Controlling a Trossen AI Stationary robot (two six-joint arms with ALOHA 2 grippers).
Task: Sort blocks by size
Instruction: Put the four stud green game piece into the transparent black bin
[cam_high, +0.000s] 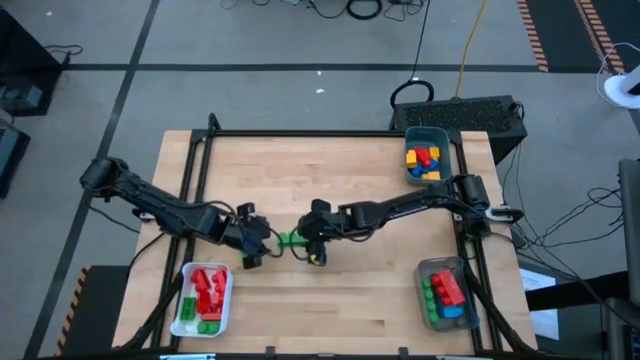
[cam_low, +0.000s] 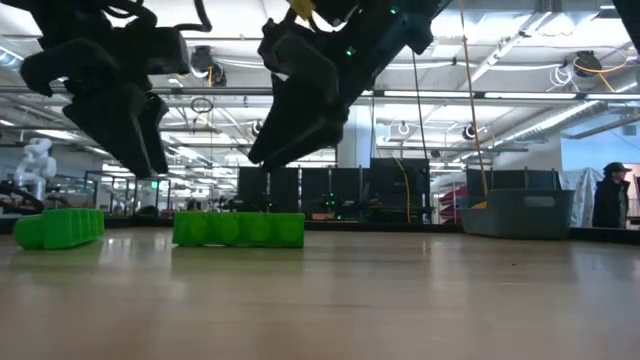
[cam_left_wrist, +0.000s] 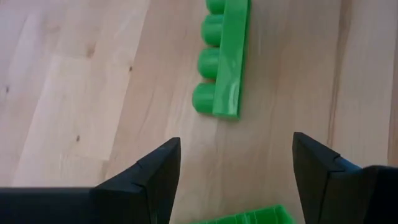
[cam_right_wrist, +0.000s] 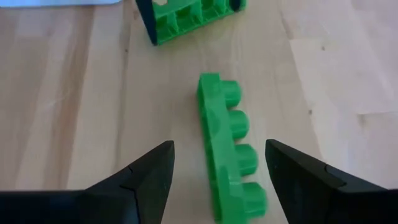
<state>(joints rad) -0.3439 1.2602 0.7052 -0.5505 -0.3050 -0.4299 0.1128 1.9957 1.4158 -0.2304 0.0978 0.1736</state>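
A long green block (cam_high: 290, 240) lies on its side on the wooden table (cam_high: 350, 300), its studs level. My right gripper (cam_right_wrist: 217, 180) hangs open just above it (cam_low: 265, 155), a finger standing off each long side of the green bar (cam_right_wrist: 227, 155). My left gripper (cam_left_wrist: 236, 180) is open a little to the left (cam_high: 250, 240), clear of the table (cam_low: 150, 165). A second green block (cam_low: 58, 228) lies on the table below it and shows between its fingers (cam_left_wrist: 249, 214). Its hollow underside faces my right wrist camera (cam_right_wrist: 186, 18).
A white tray (cam_high: 228, 300) at the near left holds red and green blocks. A teal bin (cam_high: 445, 150) at the far right holds yellow, blue and red ones. A dark grey bin (cam_high: 425, 275) at the near right holds red, green and blue ones. Bare wood lies between them.
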